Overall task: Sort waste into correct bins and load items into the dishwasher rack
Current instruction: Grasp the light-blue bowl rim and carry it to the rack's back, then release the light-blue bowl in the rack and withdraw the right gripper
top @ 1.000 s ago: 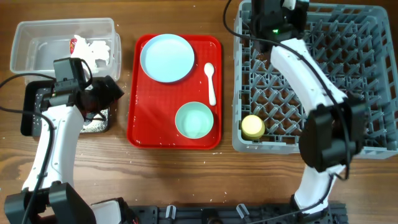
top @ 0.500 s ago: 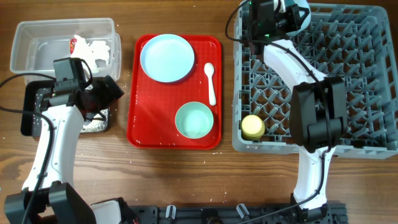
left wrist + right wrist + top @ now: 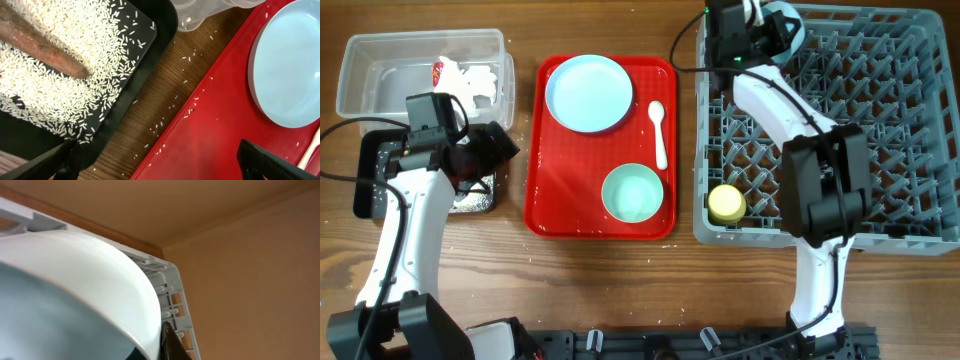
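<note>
On my left the tub (image 3: 370, 85) lies far, the shallow bin (image 3: 365, 195) just nearer. In the middle, the serving tray (image 3: 546, 215) bears the plate (image 3: 588, 93) far, the bowl (image 3: 633, 193) near and the spoon (image 3: 659, 130) right. On the right stands the rack (image 3: 920, 150), with the cup (image 3: 726, 203) near-left in it and a second bowl (image 3: 788, 22) at its far-left corner.

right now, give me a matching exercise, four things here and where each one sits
Things:
1 yellow cup
2 white spoon
3 brown root piece
4 red-and-white wrapper

Places:
A clear tub
B grey rack
C black tray
D red tray

Pairs: 1-B, 2-D, 3-C, 4-A
</note>
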`<move>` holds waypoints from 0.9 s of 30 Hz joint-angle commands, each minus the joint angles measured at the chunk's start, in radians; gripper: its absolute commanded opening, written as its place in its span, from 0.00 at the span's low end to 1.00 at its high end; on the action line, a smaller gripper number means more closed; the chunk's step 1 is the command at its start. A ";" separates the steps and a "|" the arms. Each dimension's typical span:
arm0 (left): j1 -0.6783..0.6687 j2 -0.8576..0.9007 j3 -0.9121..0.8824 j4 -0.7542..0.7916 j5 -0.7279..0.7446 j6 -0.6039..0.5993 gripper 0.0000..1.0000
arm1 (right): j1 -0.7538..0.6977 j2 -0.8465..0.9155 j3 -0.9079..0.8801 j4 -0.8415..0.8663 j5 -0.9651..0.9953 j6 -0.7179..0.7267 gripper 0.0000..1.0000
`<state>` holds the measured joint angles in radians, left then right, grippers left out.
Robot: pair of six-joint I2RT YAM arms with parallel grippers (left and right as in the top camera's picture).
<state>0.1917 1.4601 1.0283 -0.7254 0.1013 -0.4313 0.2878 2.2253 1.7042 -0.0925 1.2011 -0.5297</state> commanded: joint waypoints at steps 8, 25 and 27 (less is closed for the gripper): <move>-0.005 -0.007 0.017 0.002 -0.010 0.008 1.00 | 0.061 0.010 0.002 -0.051 -0.017 -0.009 0.59; -0.005 -0.007 0.017 0.002 -0.010 0.008 1.00 | 0.198 -0.084 0.002 -0.054 -0.085 0.240 1.00; -0.005 -0.007 0.017 0.002 -0.010 0.008 1.00 | 0.221 -0.124 0.002 -0.101 -0.118 0.291 1.00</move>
<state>0.1917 1.4601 1.0283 -0.7254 0.1013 -0.4313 0.4736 2.2078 1.7042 -0.1547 1.1343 -0.3473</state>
